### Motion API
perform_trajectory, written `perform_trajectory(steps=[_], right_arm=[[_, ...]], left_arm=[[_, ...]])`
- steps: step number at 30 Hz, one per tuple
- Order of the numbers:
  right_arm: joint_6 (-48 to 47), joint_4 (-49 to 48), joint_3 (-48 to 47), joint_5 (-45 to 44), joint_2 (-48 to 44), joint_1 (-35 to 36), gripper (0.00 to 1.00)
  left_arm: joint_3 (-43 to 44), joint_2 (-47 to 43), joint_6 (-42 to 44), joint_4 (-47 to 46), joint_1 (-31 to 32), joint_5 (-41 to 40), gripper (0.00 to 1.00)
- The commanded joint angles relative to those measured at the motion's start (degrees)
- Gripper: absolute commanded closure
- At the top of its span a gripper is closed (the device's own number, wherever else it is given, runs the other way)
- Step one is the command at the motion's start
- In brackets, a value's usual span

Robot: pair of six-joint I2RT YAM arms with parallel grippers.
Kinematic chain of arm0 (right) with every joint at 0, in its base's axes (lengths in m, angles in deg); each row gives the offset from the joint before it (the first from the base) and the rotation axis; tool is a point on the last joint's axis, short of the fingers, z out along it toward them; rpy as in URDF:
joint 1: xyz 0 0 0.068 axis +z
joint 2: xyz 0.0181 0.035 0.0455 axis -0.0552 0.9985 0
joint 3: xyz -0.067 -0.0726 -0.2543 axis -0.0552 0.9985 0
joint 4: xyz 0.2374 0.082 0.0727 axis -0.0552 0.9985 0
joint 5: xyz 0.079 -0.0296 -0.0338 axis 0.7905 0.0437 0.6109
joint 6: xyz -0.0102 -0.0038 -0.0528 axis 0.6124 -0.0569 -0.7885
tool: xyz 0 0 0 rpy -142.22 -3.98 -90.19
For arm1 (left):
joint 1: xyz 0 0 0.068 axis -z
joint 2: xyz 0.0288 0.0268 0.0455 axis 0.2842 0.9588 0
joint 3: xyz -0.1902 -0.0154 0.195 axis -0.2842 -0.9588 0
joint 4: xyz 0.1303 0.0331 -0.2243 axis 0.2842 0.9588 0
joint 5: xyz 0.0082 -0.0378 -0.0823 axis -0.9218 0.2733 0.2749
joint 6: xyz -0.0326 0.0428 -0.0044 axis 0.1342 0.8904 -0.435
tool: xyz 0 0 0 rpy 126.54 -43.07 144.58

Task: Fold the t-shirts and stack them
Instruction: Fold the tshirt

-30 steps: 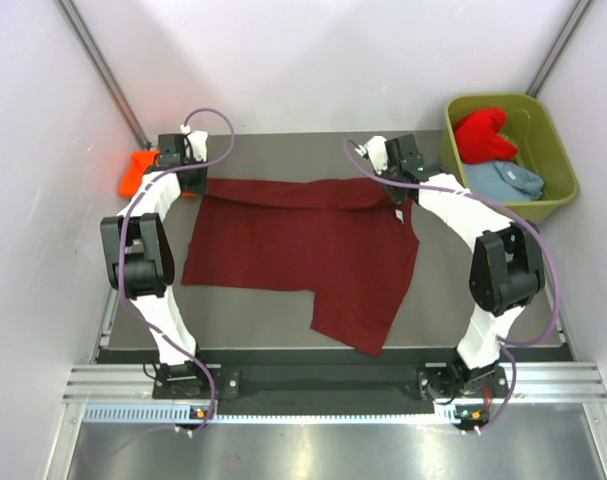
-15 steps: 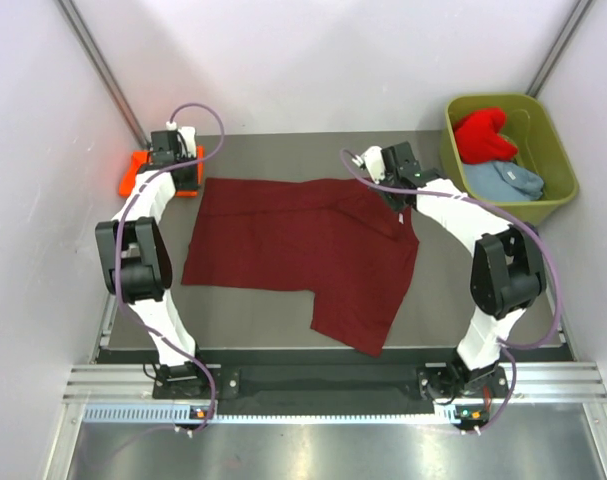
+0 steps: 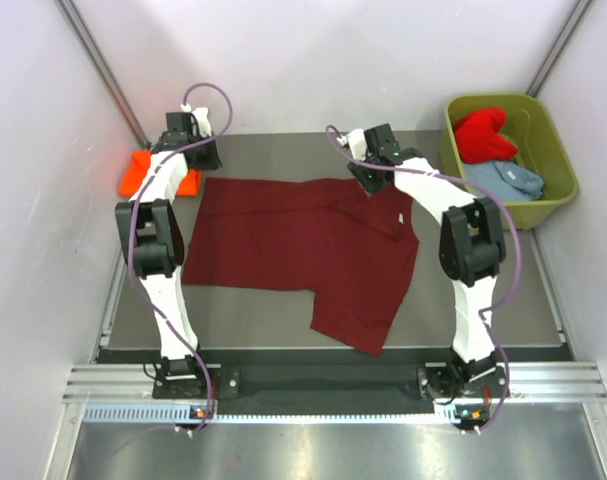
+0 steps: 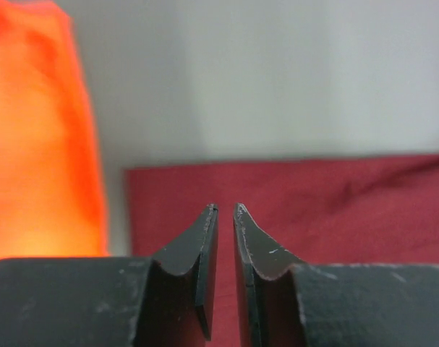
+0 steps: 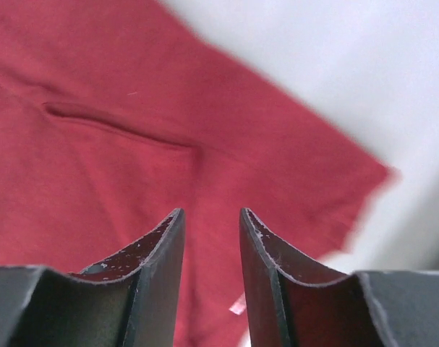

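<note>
The dark maroon t-shirt (image 3: 303,240) lies spread flat on the grey table, one part reaching toward the near edge. It fills the lower right of the left wrist view (image 4: 313,195) and most of the right wrist view (image 5: 132,137). My left gripper (image 3: 194,160) hovers by its far left corner, jaws a narrow gap apart and empty (image 4: 225,210). My right gripper (image 3: 366,172) hovers over its far edge near the collar, slightly open and empty (image 5: 210,213). The orange t-shirt (image 3: 138,172) lies bunched at the far left (image 4: 38,144). The red t-shirt (image 3: 483,135) and the grey-blue one (image 3: 508,180) lie in the tub.
The olive-green tub (image 3: 561,165) stands at the far right corner. White walls close in the table on three sides. The arm bases sit on a rail (image 3: 323,385) at the near edge. A white label (image 3: 396,218) shows on the maroon shirt.
The left gripper has moved back toward the far edge of the maroon shirt, the right one to the left. The shirt's far edge now lies flat.
</note>
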Motion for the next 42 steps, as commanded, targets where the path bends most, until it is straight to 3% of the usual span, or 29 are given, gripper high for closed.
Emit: perform_trajectory(steps=[1,23,26,30,32,42], right_arm=[[4.7,3.2,-4.7,8.4,2.5,0.2,0.64],[6.3,2.4,-12.7,10.0,13.2,-2.4,0.66],[6.3,2.3,-12.9,10.3,13.6,-2.5,0.71],[6.4,2.4,-13.1,10.7,13.4,-2.6,0.95],[6.4,2.4,-12.7,10.7,12.8,-2.6,0.99],[8.4,4.0,-8.9,11.8,4.5,-0.6,1.00]], left_arm=[[1.2,2.6,-4.5,5.2,1.0,5.4,0.81],[-4.3,4.1,-3.8,6.5,3.0,4.9,0.86],[-4.3,3.9,-3.6,6.6,3.0,4.5,0.86],[-4.1,4.1,-3.3,6.5,3.1,4.2,0.87],[-4.2,4.2,-3.3,6.4,3.1,4.3,0.87],[-3.9,5.3,-4.3,5.7,3.0,5.4,0.89]])
